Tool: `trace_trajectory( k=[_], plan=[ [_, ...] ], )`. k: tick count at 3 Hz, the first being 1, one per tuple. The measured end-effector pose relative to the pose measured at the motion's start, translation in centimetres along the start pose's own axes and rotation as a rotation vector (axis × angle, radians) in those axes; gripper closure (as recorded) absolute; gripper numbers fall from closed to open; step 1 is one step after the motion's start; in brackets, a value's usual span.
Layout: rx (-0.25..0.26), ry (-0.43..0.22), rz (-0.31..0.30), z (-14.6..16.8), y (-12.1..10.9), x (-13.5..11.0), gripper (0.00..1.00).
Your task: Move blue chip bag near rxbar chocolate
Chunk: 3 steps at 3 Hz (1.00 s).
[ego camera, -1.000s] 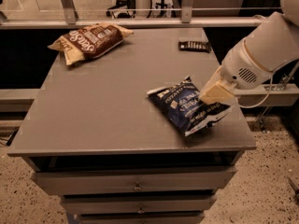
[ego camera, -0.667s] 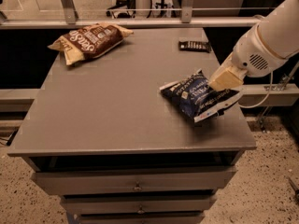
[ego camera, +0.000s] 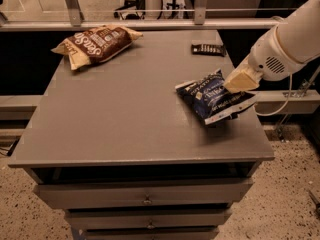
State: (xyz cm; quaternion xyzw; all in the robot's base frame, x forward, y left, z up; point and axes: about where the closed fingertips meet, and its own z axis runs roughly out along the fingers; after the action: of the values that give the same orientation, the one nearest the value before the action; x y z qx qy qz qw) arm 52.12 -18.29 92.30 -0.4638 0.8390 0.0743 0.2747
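- Grey table [ego camera: 125, 119] with drawers [ego camera: 145, 196]: standing at centre, bearing the items below
- White arm [ego camera: 290, 39]: reaching in from beyond the table's right edge, sloping down toward the table's right side
- Brown chip bag [ego camera: 95, 44]: lying at the table's far left corner
- Blue chip bag [ego camera: 212, 96]: hanging tilted just above the table's right edge, lettering facing up, its shadow falling on the tabletop beneath
- Gripper [ego camera: 240, 81]: hovering over the table's right edge, jaws pinching the blue chip bag's upper right side
- Rxbar chocolate [ego camera: 207, 48]: lying flat at the table's far right corner, apart from the blue chip bag
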Motion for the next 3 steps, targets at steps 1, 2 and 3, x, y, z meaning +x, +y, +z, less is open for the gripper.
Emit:
trace_trajectory(
  k=[1, 2, 3],
  plan=[
    [0.058, -0.032, 0.049, 1.5, -4.2, -0.8, 1.00],
    [0.135, -0.076, 0.118, 3.2, -10.8, -2.2, 1.00],
    [0.203, -0.137, 0.156, 3.8, -16.8, -4.8, 1.00]
  ],
)
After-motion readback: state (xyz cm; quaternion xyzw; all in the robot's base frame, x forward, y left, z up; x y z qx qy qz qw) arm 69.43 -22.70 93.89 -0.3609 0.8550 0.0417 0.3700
